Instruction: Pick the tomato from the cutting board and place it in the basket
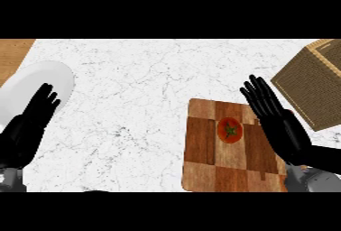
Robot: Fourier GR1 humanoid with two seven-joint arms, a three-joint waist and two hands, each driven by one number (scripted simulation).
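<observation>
- Head view: tomato (pixel 230 130) sits stem-up on the cutting board (pixel 200 153), beyond board centre, untouched. Nothing holds it yet.
- Right hand (pixel 276 122) hovers over the board's right edge, just beside the tomato, fingers straight and spread, empty. Looks staged for a side grasp.
- Basket (pixel 313 90) at upper right, tilted, just beyond the right hand, so the carry should be short.
- Left hand (pixel 30 124) open, fingers up, resting at left edge over the white plate (pixel 40 76); keeps clear of the work.
</observation>
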